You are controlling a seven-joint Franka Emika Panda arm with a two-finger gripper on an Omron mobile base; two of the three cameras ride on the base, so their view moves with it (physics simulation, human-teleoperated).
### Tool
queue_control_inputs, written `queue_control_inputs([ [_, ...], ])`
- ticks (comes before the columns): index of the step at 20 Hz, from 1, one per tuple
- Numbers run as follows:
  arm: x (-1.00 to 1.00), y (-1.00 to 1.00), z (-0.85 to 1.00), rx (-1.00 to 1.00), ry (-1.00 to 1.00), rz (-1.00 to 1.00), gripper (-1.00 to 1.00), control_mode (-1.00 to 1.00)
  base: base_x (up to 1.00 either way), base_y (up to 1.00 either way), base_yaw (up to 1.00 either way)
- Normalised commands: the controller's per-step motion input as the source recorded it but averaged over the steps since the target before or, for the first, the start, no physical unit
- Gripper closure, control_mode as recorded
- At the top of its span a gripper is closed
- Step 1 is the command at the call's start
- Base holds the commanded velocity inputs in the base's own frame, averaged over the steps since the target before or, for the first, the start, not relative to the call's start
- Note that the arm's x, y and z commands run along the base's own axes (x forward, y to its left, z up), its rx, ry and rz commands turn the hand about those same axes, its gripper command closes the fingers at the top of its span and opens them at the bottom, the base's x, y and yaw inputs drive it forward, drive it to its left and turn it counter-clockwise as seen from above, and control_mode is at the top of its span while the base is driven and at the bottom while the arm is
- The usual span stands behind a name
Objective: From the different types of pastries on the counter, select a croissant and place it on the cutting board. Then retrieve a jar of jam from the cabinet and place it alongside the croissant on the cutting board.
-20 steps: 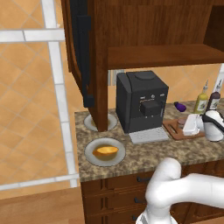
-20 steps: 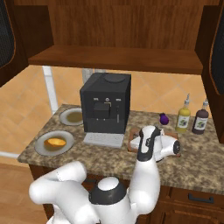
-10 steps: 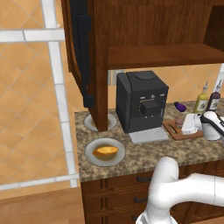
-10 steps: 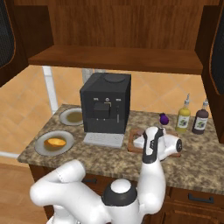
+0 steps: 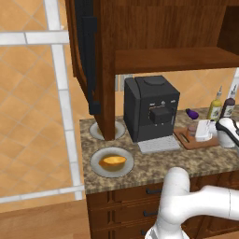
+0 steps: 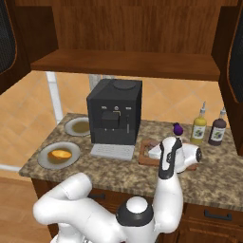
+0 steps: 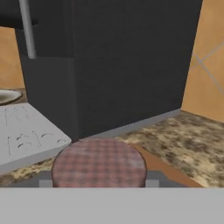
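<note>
The jar of jam (image 7: pixel 99 162) sits low over the cutting board (image 5: pixel 200 140), just right of the coffee machine (image 5: pixel 151 112), with the hand (image 5: pixel 200 131) closed around it: in the hand view its checked pinkish lid rises between the finger tips, with the board's reddish edge showing right beside it. Whether the jar already rests on the board or hangs just above it I cannot tell. The croissant is hidden behind the hand in both base views, so I cannot confirm it lies on the board.

As a judgement, the task looks near its end: the jar is out of the cabinet (image 6: pixel 123 42) and at the board, and what is left is to set it down, let go, and pull the arm clear.

On the far side of the coffee machine from the board, an oval orange pastry (image 5: pixel 114 162) lies on a grey plate (image 5: pixel 97 162) near the tabletop's front edge, and a second plate (image 6: pixel 79 126) sits behind it. Beyond the board stand a yellow bottle (image 6: pixel 199 128), a dark bottle (image 6: pixel 218 131) and a small purple thing (image 6: pixel 177 128).

The tabletop (image 6: pixel 109 168) is speckled granite over dark wood drawers, the wall is orange tile, and the cabinet's shelf above the coffee machine stands open.
</note>
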Motion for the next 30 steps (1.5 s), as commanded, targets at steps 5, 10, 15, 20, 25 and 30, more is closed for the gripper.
queue_control_inputs([
  [5,0.0,0.0,0.17,0.0,0.01,0.0,-1.0,-1.0,0.0,0.0,0.0],
  [10,0.0,-0.02,0.41,0.0,0.04,0.0,-1.0,-1.0,0.0,0.0,0.0],
  [15,-0.02,-0.04,0.61,-0.01,0.0,-0.01,-1.0,-1.0,0.0,0.0,0.0],
  [20,-0.21,0.0,0.57,-0.01,0.0,-0.04,-1.0,-1.0,0.0,0.0,0.0],
  [25,-0.69,0.0,0.37,0.0,0.0,-0.01,-1.0,-1.0,0.0,0.0,0.0],
  [30,-0.82,0.02,0.28,0.0,0.0,0.0,-1.0,-1.0,0.0,0.0,0.0],
])
